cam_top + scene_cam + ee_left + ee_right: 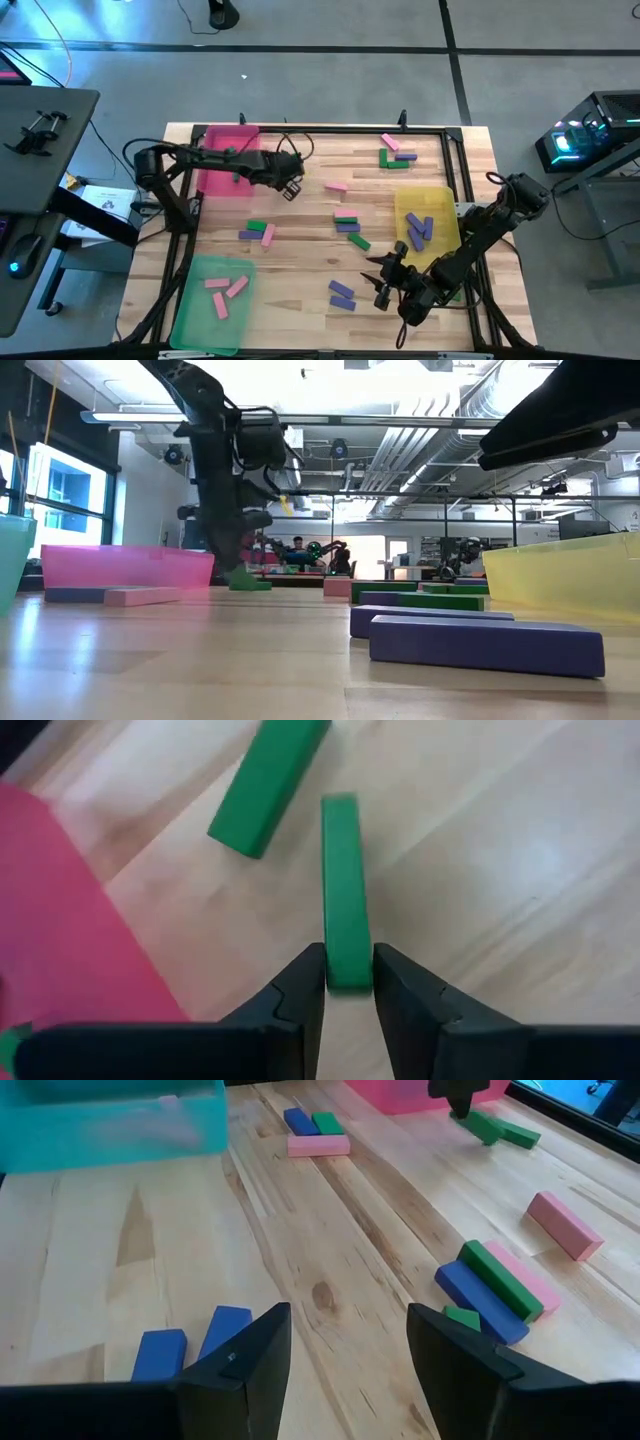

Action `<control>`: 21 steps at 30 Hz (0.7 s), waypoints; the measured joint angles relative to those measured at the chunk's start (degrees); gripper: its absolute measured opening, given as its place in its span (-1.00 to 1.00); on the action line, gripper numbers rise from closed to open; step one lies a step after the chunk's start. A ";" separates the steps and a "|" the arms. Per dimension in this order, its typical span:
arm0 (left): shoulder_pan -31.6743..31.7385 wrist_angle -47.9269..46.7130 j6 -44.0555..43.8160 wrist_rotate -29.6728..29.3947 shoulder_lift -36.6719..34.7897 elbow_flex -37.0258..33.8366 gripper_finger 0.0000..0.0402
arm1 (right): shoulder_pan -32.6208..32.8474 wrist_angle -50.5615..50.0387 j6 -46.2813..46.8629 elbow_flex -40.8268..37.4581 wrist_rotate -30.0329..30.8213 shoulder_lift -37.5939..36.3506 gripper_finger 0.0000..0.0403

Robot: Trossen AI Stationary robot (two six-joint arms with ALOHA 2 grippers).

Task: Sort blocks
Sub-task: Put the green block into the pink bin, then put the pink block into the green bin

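My left gripper (290, 187) hangs just off the pink tray's (228, 160) right side, shut on a green block (345, 890). A second green block (268, 785) lies flat on the wood close beyond it. My right gripper (345, 1350) is open, low over the table near the front right, and touches nothing. Two purple blocks (342, 293) lie flat just to its left. More green, pink and purple blocks lie scattered on the table: a lone pink one (335, 186), a mixed stack (347, 222) and a group (397, 155) at the far side. My left gripper pinches the green block's near end (348, 975) between its two fingers, across the narrow width, so the block runs on lengthwise away from the fingers. The fingers come from above, slanting down. The block sits low over the wood; whether its far end (340, 805) touches, I cannot tell.
Three pink blocks lie in the green tray (210, 300) at the front left. Purple blocks lie in the yellow tray (430, 225) beside my right arm. A small mixed cluster (258, 232) sits left of centre. Bare wood shows between the clusters in the middle front.
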 joint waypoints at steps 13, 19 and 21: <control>2.06 2.03 4.85 5.01 -0.02 1.75 -0.30 | 0.02 0.07 -0.17 0.00 -0.50 0.00 -0.08; -2.51 16.97 19.25 12.43 -0.10 3.19 -0.27 | 0.02 0.08 -0.25 0.00 -0.01 0.00 -0.08; -4.42 22.43 26.98 13.39 0.51 3.21 -0.27 | 0.02 0.08 -0.20 0.00 0.00 -0.01 -0.08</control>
